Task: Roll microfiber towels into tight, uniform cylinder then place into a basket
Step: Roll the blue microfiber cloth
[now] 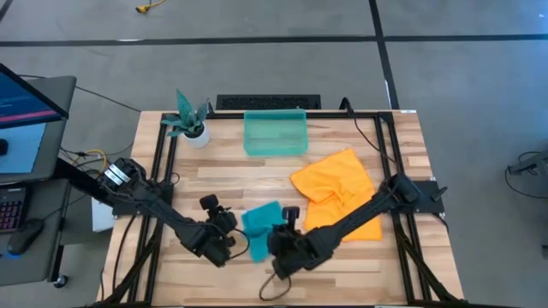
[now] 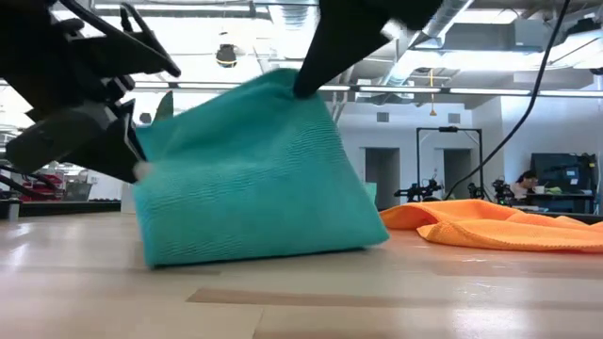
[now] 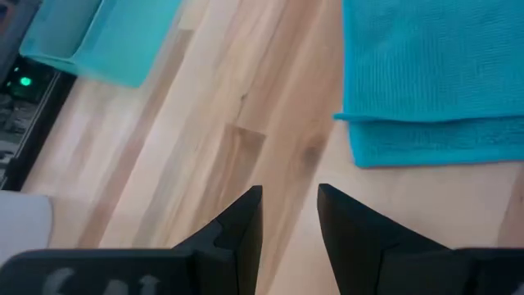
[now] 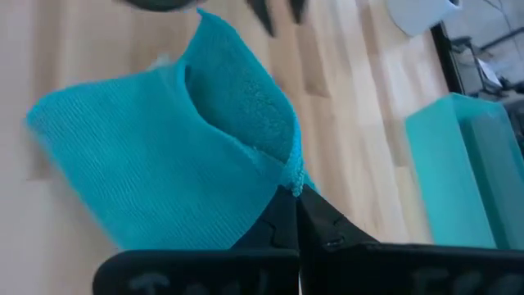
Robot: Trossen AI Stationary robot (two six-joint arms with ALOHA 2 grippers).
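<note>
Closest to the low camera, the teal towel (image 2: 250, 179) is being held up by one corner, folded and tented, with its lower edge resting on the wooden table (image 2: 301, 292). That corner is being pinched by the right gripper (image 4: 293, 197), its jaws clenched tight on the fabric. In the high view this towel (image 1: 261, 221) is sitting at about 6 o'clock from the table's centre, between the two grippers. The left gripper (image 1: 229, 242) is being kept just beside the towel at its 9 o'clock side; its jaws are standing parted and nothing is being gripped between them, bare wood showing in the gap (image 3: 289, 215). The orange towel (image 1: 340, 192) is lying crumpled and unrolled at roughly 4 o'clock from the centre, partly under the right arm. The basket (image 1: 275, 133) is standing at 12 o'clock near the table's far edge, with no towel in it. A white pot with a teal plant (image 1: 192, 122) is placed at 9 o'clock of the basket.
</note>
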